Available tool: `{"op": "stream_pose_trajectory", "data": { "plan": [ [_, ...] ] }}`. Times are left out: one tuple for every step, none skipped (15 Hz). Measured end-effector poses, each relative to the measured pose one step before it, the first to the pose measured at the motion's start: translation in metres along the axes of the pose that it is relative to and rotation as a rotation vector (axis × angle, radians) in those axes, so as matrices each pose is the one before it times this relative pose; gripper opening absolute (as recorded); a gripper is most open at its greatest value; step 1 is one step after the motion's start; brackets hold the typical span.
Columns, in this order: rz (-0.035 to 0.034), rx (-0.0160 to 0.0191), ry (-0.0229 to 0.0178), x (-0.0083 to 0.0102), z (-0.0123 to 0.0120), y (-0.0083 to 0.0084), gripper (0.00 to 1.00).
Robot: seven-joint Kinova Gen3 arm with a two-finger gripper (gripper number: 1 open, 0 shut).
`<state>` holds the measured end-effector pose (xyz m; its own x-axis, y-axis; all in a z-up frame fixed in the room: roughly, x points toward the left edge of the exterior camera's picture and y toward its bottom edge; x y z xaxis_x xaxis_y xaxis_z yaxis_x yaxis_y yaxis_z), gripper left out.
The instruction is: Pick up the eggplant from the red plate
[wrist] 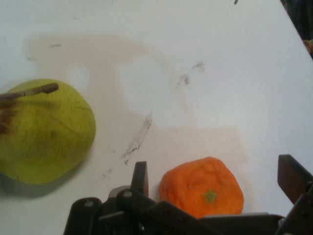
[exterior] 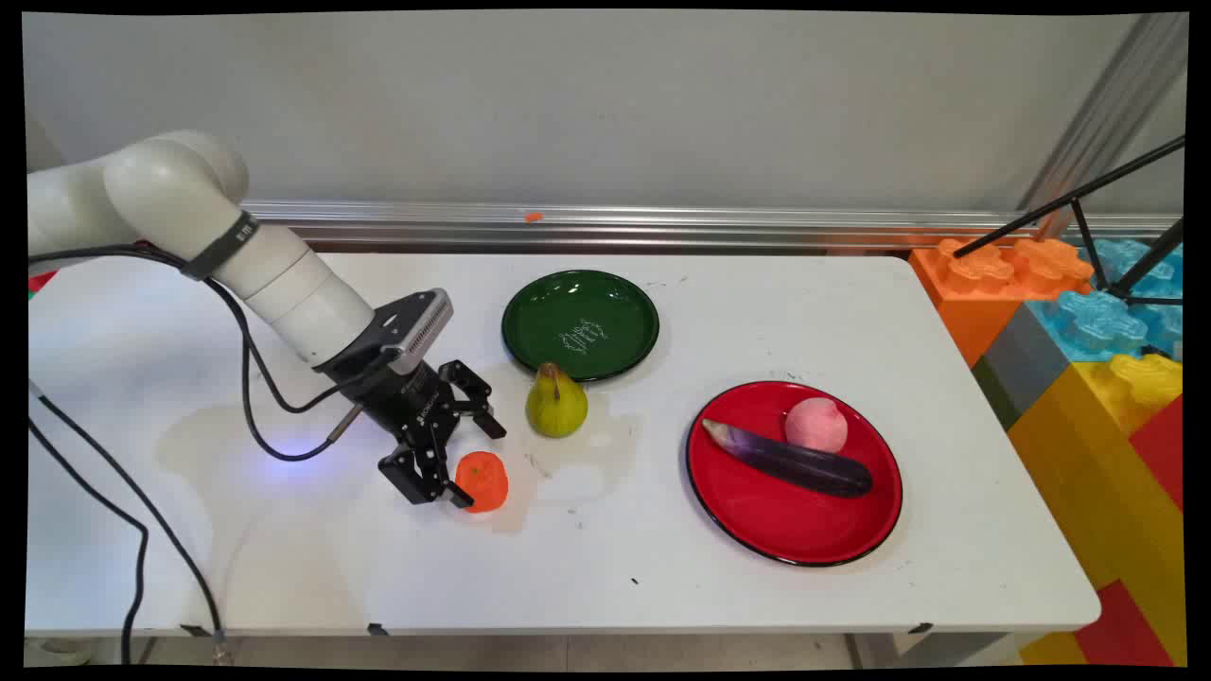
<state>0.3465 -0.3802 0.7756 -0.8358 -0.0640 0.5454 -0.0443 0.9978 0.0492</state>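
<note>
**Open fingers around the orange**

We saw the orange [wrist: 201,187] sitting on the white table [exterior: 284,558], between the fingers [wrist: 140,177] of the gripper [exterior: 476,467], which stood wide apart, without a clear grip on it. A pear [exterior: 556,402] stood nearby. Only the main view showed us the green plate [exterior: 530,326] and the red plate [exterior: 795,539] with an eggplant [exterior: 790,460] and a peach [exterior: 816,425].

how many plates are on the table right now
2. The green plate sits toward the wall, empty; the red plate is nearer, on the right, holding an eggplant and a pink fruit.
</note>
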Motion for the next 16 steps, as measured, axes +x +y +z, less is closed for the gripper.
{"op": "stream_pose_trajectory", "data": {
  "plan": [
    [-0.00521, 0.00229, 0.00116, 0.00113, -0.00061, -0.00016, 1.0],
    [-0.00708, 0.00219, 0.00099, 0.00126, -0.00086, -0.00027, 1.0],
    [-0.00844, 0.00256, 0.00042, 0.00165, -0.00126, -0.00052, 1.0],
    [-0.01347, 0.00438, -0.00047, 0.00245, -0.00207, -0.00095, 1.0],
    [-0.01632, 0.00521, -0.00063, 0.00285, -0.00221, -0.00114, 1.0],
    [-0.01783, 0.0061, -0.00201, 0.00318, -0.00247, -0.00095, 1.0],
    [-0.02179, 0.007, -0.00644, 0.00488, -0.00315, -0.00083, 1.0],
    [-0.02224, 0.00549, -0.00845, 0.00605, -0.00366, -0.00008, 1.0],
    [-0.01779, 0.00411, -0.00802, 0.00578, -0.00338, 0.00025, 1.0],
    [-0.01697, 0.00399, -0.00785, 0.00618, -0.00389, 0.00073, 1.0],
    [-0.02051, 0.00092, -0.00977, 0.0082, -0.00562, 0.00157, 1.0],
    [-0.01564, -0.00202, -0.00806, 0.00699, -0.00489, 0.00147, 1.0],
    [-0.01151, -0.00197, -0.00572, 0.00562, -0.00432, 0.0012, 1.0],
    [-0.01145, -0.00338, -0.00422, 0.00661, -0.00484, 0.00136, 1.0],
    [-0.00909, -0.0044, -0.00282, 0.00647, -0.00417, 0.00129, 1.0],
    [-0.00549, -0.00345, -0.00035, 0.00461, -0.00269, 0.00095, 1.0]
  ]
}}
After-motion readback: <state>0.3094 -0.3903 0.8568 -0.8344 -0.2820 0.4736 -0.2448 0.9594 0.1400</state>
